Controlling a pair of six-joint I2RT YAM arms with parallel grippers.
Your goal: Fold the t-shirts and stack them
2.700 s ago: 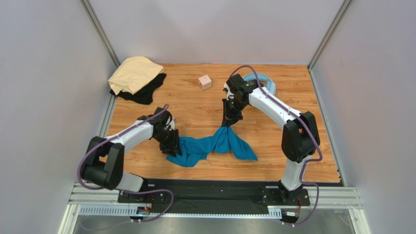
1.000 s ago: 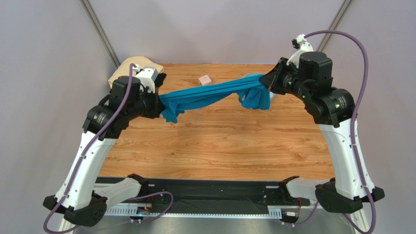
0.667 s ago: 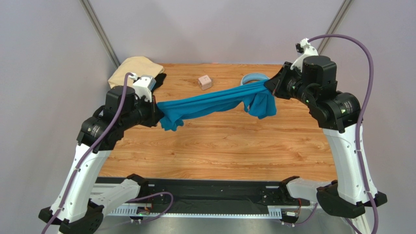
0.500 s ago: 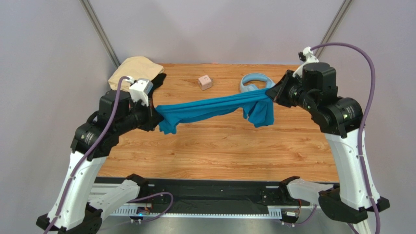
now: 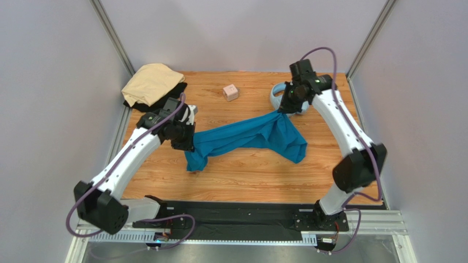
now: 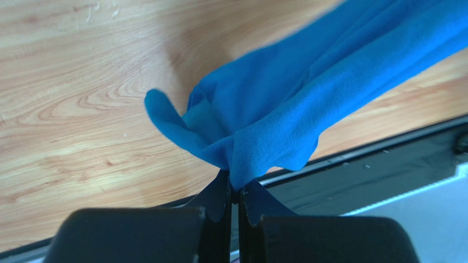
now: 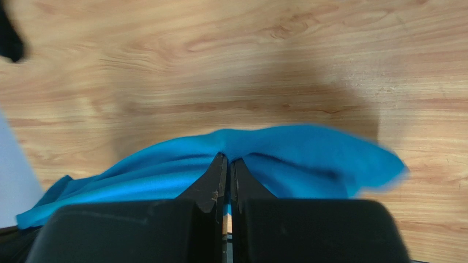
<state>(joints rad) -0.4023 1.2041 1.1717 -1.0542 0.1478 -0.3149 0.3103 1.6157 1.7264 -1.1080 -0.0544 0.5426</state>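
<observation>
The teal-blue t-shirt (image 5: 247, 134) is stretched in a band between my two grippers, low over the wooden table (image 5: 247, 175). My left gripper (image 5: 188, 144) is shut on its left end, and a loose flap droops below it. In the left wrist view the gripper (image 6: 235, 189) pinches a bunched fold of the shirt (image 6: 285, 104). My right gripper (image 5: 283, 107) is shut on the right end, and cloth hangs down beside it. The right wrist view has that gripper (image 7: 227, 160) biting the shirt's edge (image 7: 307, 159). A pale tan t-shirt (image 5: 149, 82) lies on a black t-shirt (image 5: 166, 98) at the back left.
A small pink cube (image 5: 231, 91) sits at the back middle of the table. Light-blue headphones (image 5: 276, 94) lie just behind my right gripper. Grey walls close in the left and right sides, and a black rail (image 5: 241, 211) runs along the near edge.
Both arms have come down from high above the table, bringing the stretched teal shirt low over the wood. The right arm now reaches far forward, and the left end has moved toward the back.
</observation>
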